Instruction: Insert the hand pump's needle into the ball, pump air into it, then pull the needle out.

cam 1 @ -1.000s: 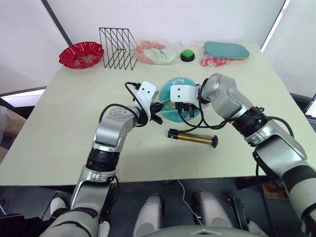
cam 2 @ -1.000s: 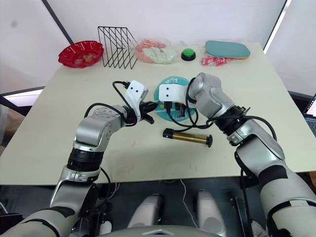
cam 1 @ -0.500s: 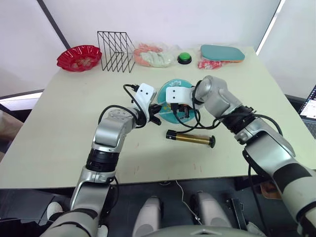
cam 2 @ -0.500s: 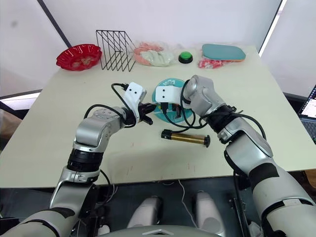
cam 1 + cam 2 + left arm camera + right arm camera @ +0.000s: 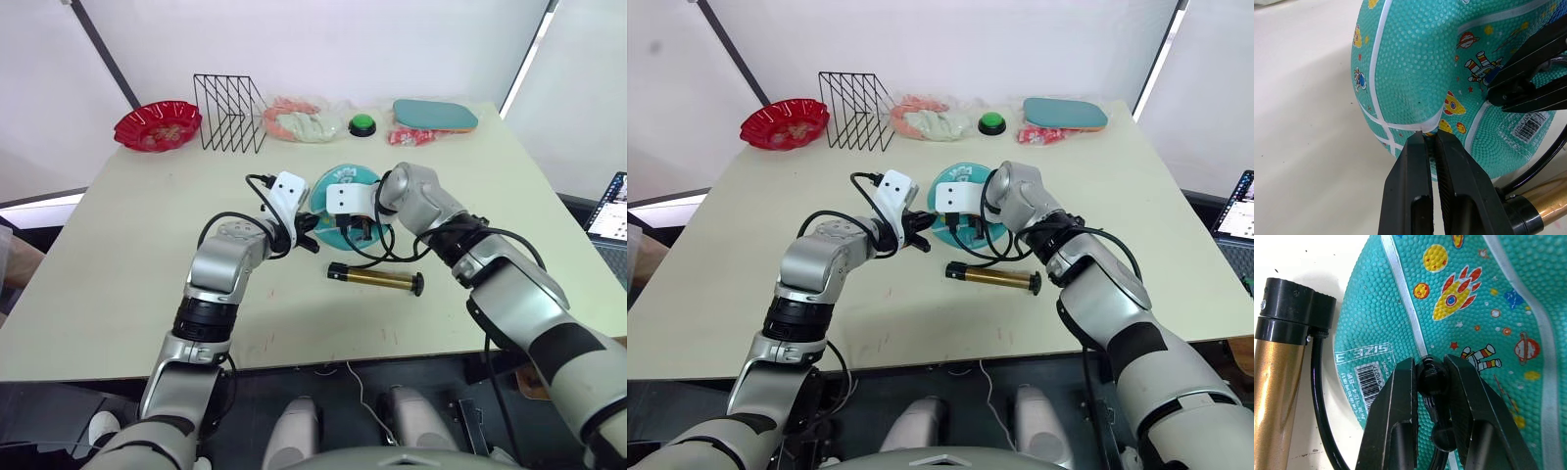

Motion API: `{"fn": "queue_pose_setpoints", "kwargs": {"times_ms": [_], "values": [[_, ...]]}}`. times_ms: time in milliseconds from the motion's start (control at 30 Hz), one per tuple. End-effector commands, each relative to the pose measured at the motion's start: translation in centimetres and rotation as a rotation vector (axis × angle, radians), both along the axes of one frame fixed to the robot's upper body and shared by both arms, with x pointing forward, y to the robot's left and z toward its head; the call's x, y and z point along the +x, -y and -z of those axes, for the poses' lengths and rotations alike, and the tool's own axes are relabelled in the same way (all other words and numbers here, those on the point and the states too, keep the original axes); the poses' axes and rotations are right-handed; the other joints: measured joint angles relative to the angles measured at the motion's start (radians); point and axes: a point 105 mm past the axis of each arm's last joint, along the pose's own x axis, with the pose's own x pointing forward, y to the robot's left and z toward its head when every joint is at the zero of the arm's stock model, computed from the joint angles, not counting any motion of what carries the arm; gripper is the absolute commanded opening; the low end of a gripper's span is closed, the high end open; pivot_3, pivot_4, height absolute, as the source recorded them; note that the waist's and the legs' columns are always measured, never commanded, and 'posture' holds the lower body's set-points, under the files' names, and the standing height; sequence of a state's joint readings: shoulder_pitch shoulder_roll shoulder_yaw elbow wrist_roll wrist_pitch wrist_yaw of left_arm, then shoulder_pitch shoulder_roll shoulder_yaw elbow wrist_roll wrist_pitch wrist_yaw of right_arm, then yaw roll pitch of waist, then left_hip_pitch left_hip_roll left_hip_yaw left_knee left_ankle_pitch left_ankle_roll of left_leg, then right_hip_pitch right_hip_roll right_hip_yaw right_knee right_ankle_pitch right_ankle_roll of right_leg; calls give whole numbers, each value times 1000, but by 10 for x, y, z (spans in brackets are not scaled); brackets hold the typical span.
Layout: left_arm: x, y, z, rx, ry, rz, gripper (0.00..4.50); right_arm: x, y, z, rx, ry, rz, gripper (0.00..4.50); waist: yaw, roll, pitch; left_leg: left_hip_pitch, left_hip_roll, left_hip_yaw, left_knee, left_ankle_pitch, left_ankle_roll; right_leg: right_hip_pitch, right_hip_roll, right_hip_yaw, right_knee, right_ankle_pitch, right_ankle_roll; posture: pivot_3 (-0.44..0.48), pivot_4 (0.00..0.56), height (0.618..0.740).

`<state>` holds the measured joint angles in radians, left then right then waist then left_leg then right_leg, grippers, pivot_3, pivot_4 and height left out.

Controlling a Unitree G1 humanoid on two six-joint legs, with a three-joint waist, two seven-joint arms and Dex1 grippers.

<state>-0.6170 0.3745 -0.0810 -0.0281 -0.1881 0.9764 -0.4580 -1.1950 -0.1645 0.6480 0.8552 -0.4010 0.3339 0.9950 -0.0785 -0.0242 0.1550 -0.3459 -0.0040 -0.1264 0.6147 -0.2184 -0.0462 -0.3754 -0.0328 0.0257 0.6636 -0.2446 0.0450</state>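
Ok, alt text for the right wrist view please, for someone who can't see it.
The right gripper pinches the small black fitting of the needle against the dimpled teal ball, beside its white barcode label. The bronze hand pump lies alongside, its thin black hose curving toward the gripper.

Reads "SIZE" above a barcode on the white label [image 5: 1365, 377] of the ball [image 5: 1488, 298]; smaller print illegible.
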Motion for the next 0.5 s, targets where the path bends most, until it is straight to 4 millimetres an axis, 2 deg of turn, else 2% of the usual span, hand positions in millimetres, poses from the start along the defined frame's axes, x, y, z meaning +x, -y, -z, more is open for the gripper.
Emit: {"fn": "queue_pose_setpoints", "kwargs": {"times_ms": [33,233,500], "values": [[-1,1,-9,-17,28,20,0,-4,66,64,-191,-128,196,336,1,0,0,0,0,0,0,0,0,0,0,0,0,0,0,0,150,740],[-2,0,-7,-16,23,21,0,-2,73,69,-211,-125,225,336,4,0,0,0,0,0,0,0,0,0,0,0,-1,0,0,0,150,740],[-1,-3,-6,-28,14,7,0,-5,90,88,-264,-124,267,336,3,1,-7,0,0,0,-1,0,0,0,0,0,-1,0,0,0,150,740]]}}
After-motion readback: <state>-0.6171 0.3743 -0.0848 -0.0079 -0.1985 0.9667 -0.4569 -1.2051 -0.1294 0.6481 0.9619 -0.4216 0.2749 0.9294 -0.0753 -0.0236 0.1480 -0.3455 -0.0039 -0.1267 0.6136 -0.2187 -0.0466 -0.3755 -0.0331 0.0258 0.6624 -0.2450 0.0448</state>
